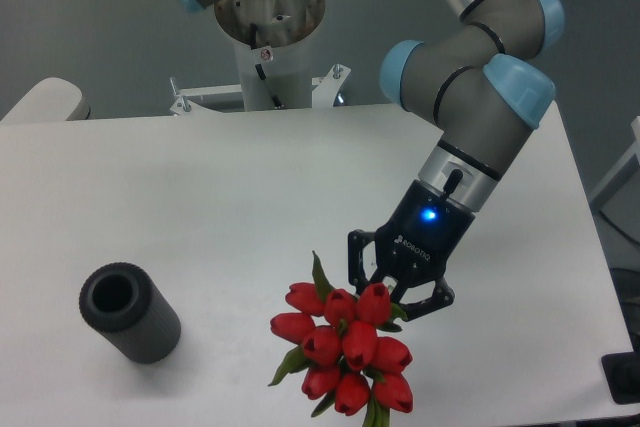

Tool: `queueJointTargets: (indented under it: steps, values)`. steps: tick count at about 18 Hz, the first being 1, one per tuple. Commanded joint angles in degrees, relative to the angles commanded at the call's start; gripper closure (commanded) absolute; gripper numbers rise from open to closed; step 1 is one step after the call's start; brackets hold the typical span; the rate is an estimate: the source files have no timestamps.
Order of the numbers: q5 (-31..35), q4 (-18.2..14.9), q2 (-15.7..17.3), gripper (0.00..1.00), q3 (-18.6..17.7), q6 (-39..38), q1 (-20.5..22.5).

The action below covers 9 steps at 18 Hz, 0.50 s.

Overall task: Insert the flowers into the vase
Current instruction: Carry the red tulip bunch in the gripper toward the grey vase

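- The desk is a white, plain slab filling most of the view, with a grey floor behind it and a pale rounded edge of some other furniture at the far left.
- The arm comes in from the upper right — grey tubes with light-blue joint caps — and bends down toward the near right part of the desk; its white mounting column stands on a metal base plate at the desk's far edge.
- A black wrist unit with a small blue light lit on it joins the arm to the pincer.
- The vase, dark and finely ribbed, sits at the near left of the desk, well apart from everything else; its round hollow mouth faces up and toward the camera, and it stands upright.
- The flowers — a bunch of red tulip buds with a few green leaves poking out — are at the near edge, right of centre, with no part of them in the vase.
- The pincer is black, its fingers reaching down to the top of the bunch and seemingly closed around it there; the buds hide the fingertips, so the contact itself is not plain.
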Motion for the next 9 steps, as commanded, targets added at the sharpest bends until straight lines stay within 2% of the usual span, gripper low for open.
queueJointTargets:
  steps: [9]
  values:
    - [0.0, 0.7, 0.0, 0.79, -0.61, -0.44, -0.88]
